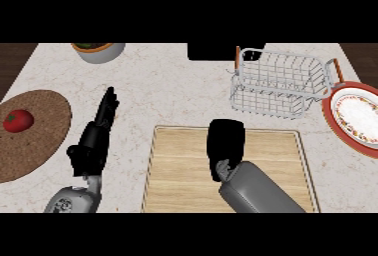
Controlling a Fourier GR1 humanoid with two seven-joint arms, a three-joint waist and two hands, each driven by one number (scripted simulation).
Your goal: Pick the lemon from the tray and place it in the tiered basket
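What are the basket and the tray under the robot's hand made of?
The tiered basket looks like thin metal wire, pale and shiny, with open gaps. The tray looks like light wood with a matte finish and faint grain lines. The right hand hovers over it.

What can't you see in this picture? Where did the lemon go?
- Lemon: not visible in the head view; the right robot hand curls over the tray and may hide it.
- Plate: cut off by the right edge.
- Bowl: cut off by the top band.
- Dark object behind the tiered basket: only partly shown.
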